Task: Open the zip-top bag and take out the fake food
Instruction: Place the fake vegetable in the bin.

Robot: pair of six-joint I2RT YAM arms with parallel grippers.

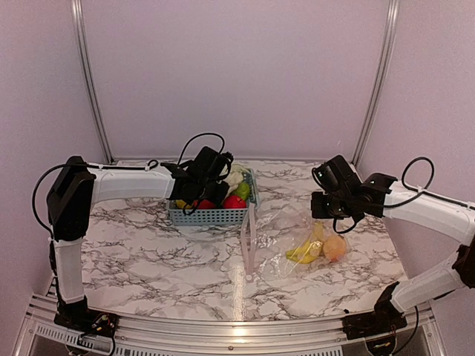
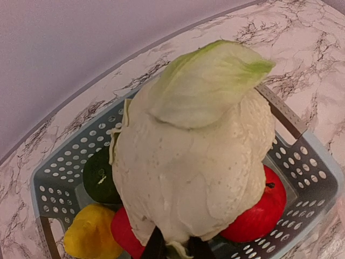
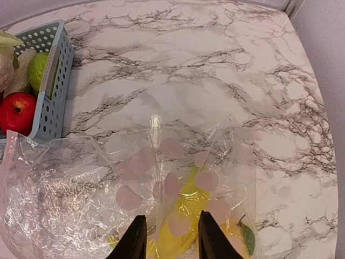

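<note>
The clear zip-top bag (image 1: 278,230) lies crumpled on the marble table, its pale zipper strip (image 1: 249,245) towards the basket. Yellow bananas (image 1: 306,251) and an orange (image 1: 334,247) lie inside it. My right gripper (image 1: 324,206) hovers open above the bag (image 3: 81,189), with the bananas (image 3: 188,216) between its fingertips' line of sight and the orange (image 3: 237,240) at the lower right. My left gripper (image 1: 223,182) is shut on the white cauliflower (image 1: 234,178) over the light blue basket (image 1: 208,216). In the left wrist view the cauliflower (image 2: 188,162) hides most of the gripper (image 2: 177,249).
The basket (image 2: 318,178) holds a red apple (image 2: 259,213), a yellow lemon (image 2: 89,234) and a dark green piece (image 2: 99,178). In the right wrist view the basket (image 3: 51,108) shows at the left with the apple (image 3: 17,110) and a light green fruit (image 3: 38,70). Walls enclose the table.
</note>
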